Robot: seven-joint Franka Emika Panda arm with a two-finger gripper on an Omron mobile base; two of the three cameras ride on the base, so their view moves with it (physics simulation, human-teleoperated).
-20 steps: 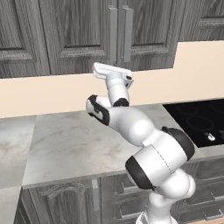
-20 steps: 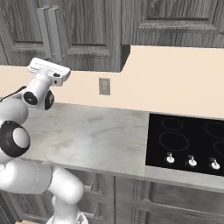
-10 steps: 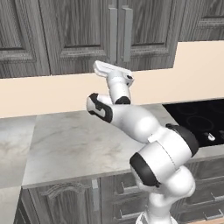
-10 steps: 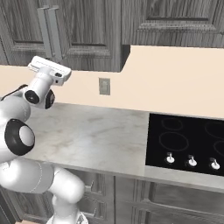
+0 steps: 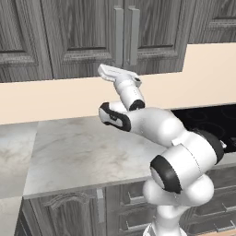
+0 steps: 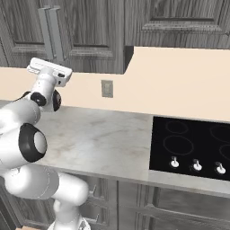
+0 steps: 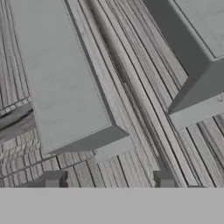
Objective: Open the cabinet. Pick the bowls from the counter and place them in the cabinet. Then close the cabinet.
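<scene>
Dark grey wood-grain double-door cabinet (image 5: 97,34) stands shut directly ahead of the white two-finger gripper (image 7: 108,179), whose spread fingertips (image 7: 54,179) grasp nothing, just below its two grey bar handles (image 7: 61,74). Light marble-look counter (image 5: 87,152) lies beneath.

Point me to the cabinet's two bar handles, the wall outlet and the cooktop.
Cabinet handles (image 5: 125,34), left base view: on the pair of vertical bars where the doors meet.
Wall outlet (image 6: 107,88), right base view: middle of the plate on the beige backsplash.
Cooktop (image 6: 191,143), right base view: black glass between the burner rings.
</scene>
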